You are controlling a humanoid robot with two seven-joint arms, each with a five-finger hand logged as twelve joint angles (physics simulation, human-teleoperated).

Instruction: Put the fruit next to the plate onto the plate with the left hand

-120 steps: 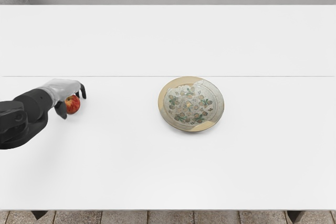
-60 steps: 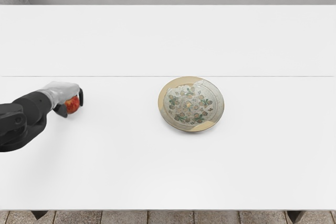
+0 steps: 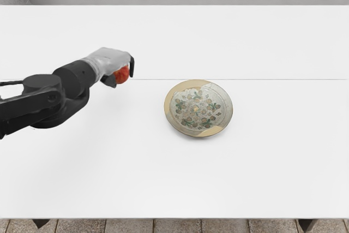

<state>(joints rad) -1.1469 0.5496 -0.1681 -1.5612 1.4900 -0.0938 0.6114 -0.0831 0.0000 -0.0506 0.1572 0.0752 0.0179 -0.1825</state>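
White surface (image 3: 174, 178) fills almost the whole view, with a grey wall behind it. The dark arm enters from the left, and the left hand (image 3: 116, 68) has its fingers closed around a red apple (image 3: 124, 73). The apple is to the left of the patterned plate (image 3: 188, 84), near it but not touching.

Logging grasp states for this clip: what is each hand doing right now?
Left hand: closed on the red fruit, left of the plate.
Right hand: not in view.
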